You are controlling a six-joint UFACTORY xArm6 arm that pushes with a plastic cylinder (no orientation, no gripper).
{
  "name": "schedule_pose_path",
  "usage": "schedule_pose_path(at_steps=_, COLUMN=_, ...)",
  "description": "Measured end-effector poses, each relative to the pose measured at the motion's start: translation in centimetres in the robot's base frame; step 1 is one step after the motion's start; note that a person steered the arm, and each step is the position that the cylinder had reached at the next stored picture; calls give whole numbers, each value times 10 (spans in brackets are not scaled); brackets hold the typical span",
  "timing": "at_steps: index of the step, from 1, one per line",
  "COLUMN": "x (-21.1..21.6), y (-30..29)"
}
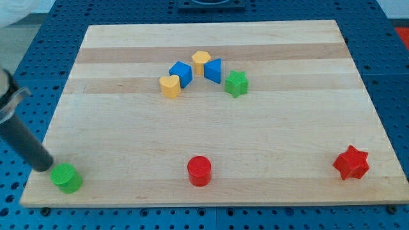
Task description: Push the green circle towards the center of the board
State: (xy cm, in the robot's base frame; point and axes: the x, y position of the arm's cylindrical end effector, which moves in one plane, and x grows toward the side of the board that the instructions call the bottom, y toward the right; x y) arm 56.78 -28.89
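The green circle [66, 177] sits near the board's bottom left corner. My tip [45, 167] is just to the left of it and slightly above, close to touching it; the dark rod rises from there toward the view's upper left. The wooden board [211, 134] fills most of the view.
A red circle [199, 170] sits at bottom centre and a red star [351, 163] at bottom right. Near the top centre is a cluster: a yellow heart [170, 85], a blue cube [181, 73], a yellow hexagon [201, 62], a blue block [213, 69] and a green star [236, 84].
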Motion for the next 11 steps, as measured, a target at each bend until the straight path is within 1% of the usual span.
schedule_pose_path(at_steps=1, x=38, y=-8)
schedule_pose_path(at_steps=2, x=50, y=15)
schedule_pose_path(at_steps=3, x=21, y=21)
schedule_pose_path(at_steps=4, x=4, y=30)
schedule_pose_path(at_steps=5, x=2, y=49)
schedule_pose_path(at_steps=6, x=2, y=25)
schedule_pose_path(at_steps=7, x=21, y=-15)
schedule_pose_path(at_steps=8, x=50, y=2)
schedule_pose_path(at_steps=10, x=47, y=76)
schedule_pose_path(at_steps=11, x=36, y=95)
